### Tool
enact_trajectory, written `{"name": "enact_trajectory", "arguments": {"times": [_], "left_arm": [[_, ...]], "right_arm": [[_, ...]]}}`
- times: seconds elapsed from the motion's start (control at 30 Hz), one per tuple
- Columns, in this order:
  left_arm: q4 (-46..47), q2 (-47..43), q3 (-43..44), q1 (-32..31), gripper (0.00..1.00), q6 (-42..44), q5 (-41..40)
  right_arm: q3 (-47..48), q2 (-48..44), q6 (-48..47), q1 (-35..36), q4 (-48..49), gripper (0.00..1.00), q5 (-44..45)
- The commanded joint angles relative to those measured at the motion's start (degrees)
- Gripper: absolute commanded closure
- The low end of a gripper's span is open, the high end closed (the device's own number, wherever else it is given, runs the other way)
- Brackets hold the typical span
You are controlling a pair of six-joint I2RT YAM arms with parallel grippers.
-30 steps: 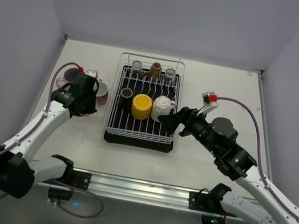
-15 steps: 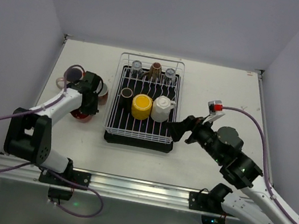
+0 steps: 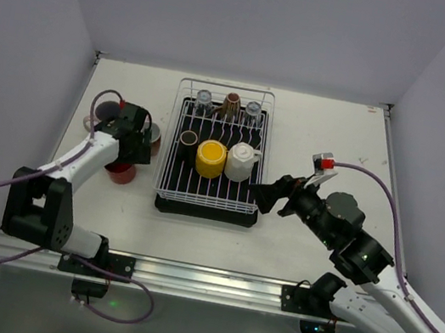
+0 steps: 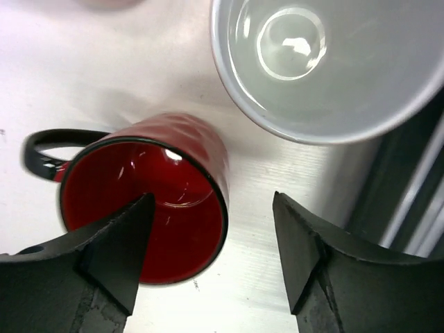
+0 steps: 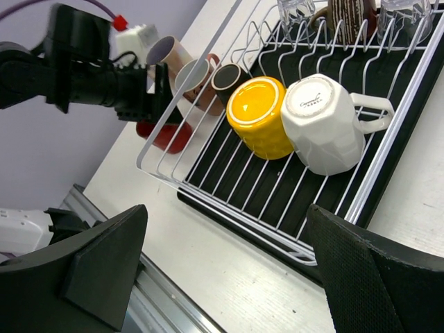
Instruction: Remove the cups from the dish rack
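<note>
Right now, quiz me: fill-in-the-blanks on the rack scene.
The mug below the left gripper is coloured ___.
In the dish rack, the cup beside the white mug is coloured ___.
A brown cup at the rack's far end stands between two clear ___.
The left gripper and the right gripper are both ___.
Missing: red; yellow; glasses; open.

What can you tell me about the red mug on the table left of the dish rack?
The red mug looks like glossy ceramic, red inside and out, with a black rim and black loop handle. It stands upright, seemingly empty, on the white table left of the dish rack. The left arm's open fingers straddle its wall, one above the opening; contact is unclear.
</note>
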Motion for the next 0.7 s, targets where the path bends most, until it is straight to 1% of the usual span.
{"name": "enact_trajectory", "arguments": {"times": [0.0, 0.17, 0.2, 0.23, 0.27, 0.33, 0.37, 0.4, 0.47, 0.5, 0.57, 0.6, 0.67], "left_arm": [[0.86, -6.66, 3.41, 0.36, 0.26, 0.54, -0.44], [0.33, -17.03, 4.73, -0.43, 0.24, 0.72, 3.51], [0.50, -18.79, 5.08, -1.39, 0.24, 0.63, 6.13], [0.77, -22.02, 5.34, -2.36, 0.24, 0.37, 7.64], [1.12, -23.45, 6.39, -3.32, 0.24, -0.07, 8.87], [2.60, -26.52, 7.54, -7.62, 0.22, -1.56, 12.38], [3.40, -26.97, 8.67, -9.38, 0.20, -2.17, 14.75], [4.19, -27.15, 9.38, -12.88, 0.19, -2.70, 16.60], [6.91, -25.67, 10.78, -16.15, 0.16, -3.15, 19.94], [7.88, -24.70, 11.32, -19.82, 0.13, -2.89, 21.61], [10.60, -21.01, 13.07, -24.05, 0.11, 0.18, 21.54], [11.13, -19.44, 13.86, -27.73, 0.09, 1.58, 21.01], [12.72, -14.60, 16.49, -30.83, 0.06, 6.42, 21.80]], "right_arm": [[-0.09, 0.69, -1.01, -0.24, 0.44, 0.01, 0.17], [-0.18, 1.39, -0.83, -0.24, 0.97, 0.01, 0.00], [-0.18, 1.48, -0.83, -0.24, 1.06, 0.01, 0.26], [-0.18, 1.57, -0.74, -0.24, 1.06, 0.01, 0.35], [-0.18, 1.74, -0.66, -0.16, 1.23, 0.01, 0.44], [-0.44, 1.92, -0.39, -0.24, 1.76, 0.01, 0.79], [-0.45, 2.01, -0.22, -0.24, 1.93, 0.01, 0.96], [-0.53, 2.10, -0.04, -0.24, 2.11, 0.01, 1.75], [-0.88, 1.92, 0.75, -0.33, 2.37, 0.01, 2.54], [-1.15, 1.40, 0.84, -0.25, 2.90, 0.01, 3.16], [-1.32, 0.87, 1.54, -0.24, 3.25, 0.01, 4.57], [-1.41, 0.26, 1.63, -0.24, 3.51, 0.01, 5.00], [-1.41, -0.36, 1.89, -0.24, 3.69, 0.01, 6.23]]}}
